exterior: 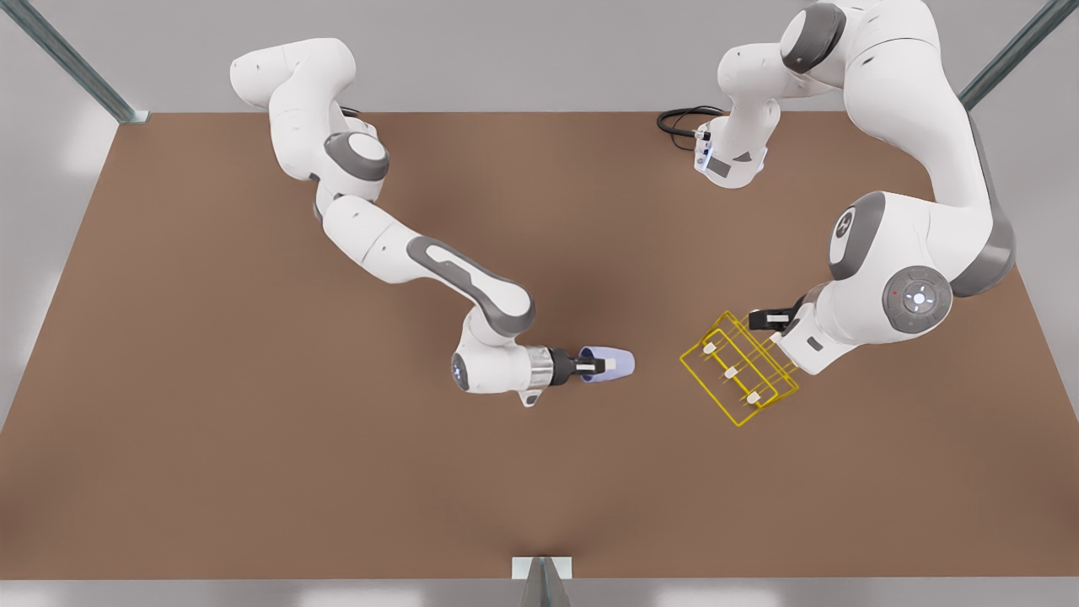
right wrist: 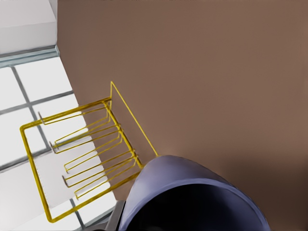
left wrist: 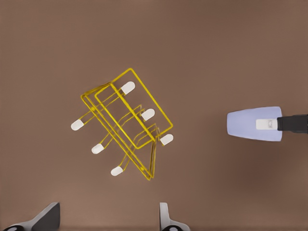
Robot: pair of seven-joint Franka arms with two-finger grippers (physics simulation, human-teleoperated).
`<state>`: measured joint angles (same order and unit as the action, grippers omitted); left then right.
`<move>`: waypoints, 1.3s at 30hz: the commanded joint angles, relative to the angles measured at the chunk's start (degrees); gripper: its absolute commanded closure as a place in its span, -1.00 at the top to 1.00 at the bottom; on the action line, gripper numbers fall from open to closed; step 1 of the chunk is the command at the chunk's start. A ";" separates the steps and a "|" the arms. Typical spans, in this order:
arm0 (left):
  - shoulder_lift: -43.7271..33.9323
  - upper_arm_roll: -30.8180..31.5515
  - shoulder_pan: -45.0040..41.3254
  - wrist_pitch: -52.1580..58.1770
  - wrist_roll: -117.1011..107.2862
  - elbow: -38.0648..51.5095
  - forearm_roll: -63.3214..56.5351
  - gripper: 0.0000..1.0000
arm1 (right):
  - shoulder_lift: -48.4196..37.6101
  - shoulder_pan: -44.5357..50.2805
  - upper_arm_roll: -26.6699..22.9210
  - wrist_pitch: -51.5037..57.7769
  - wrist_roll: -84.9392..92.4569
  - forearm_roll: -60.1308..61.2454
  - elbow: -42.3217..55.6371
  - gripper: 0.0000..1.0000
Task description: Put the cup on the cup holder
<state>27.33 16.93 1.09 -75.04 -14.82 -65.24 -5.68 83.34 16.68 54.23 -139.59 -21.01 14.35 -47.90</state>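
Counter [exterior: 253, 438] — brown, flat, carrying only the cup holder. Right tool [exterior: 600, 365]: on the arm at the front view's left, reaching level toward the centre, fingers clamped on the cup [exterior: 609, 364]. Cup: pale lavender-blue, tapered, lying sideways in the grip, rim toward the tool's wrist, near the counter's middle and apart from the rack. Cup holder [exterior: 740, 371]: yellow wire rack with white-capped pegs, standing on the counter toward the front view's right. Left tool [left wrist: 108, 216] — poised above the cup holder, fingers [left wrist: 45, 217] spread apart, gripping nothing.
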 commanded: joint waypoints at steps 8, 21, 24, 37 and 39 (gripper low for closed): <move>1.41 0.20 -11.99 2.53 -36.23 1.08 2.24 1.00 | 2.26 -1.48 -0.08 -0.42 -1.76 -2.13 0.71 -0.40; 10.20 -0.59 -13.74 -25.95 -109.72 0.20 5.24 1.00 | 1.73 -4.73 0.27 0.37 0.44 -7.32 -2.28 1.00; 13.10 -0.50 -13.83 -28.58 -113.94 0.29 5.33 1.00 | 1.30 -7.98 2.29 0.37 0.44 -9.95 -6.41 1.00; 18.81 -0.59 -19.28 -38.52 -129.94 -4.81 -2.14 1.00 | -37.10 -44.89 -2.98 11.27 1.75 -14.08 -50.79 1.00; 18.81 -0.59 -20.07 -38.25 -133.19 -4.90 -2.14 1.00 | -54.24 -39.98 -19.66 20.93 11.15 -14.17 -54.23 1.00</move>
<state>46.18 16.33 -18.69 -110.81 -114.69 -70.20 -7.08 34.45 -23.20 38.11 -130.17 -19.80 0.45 -100.53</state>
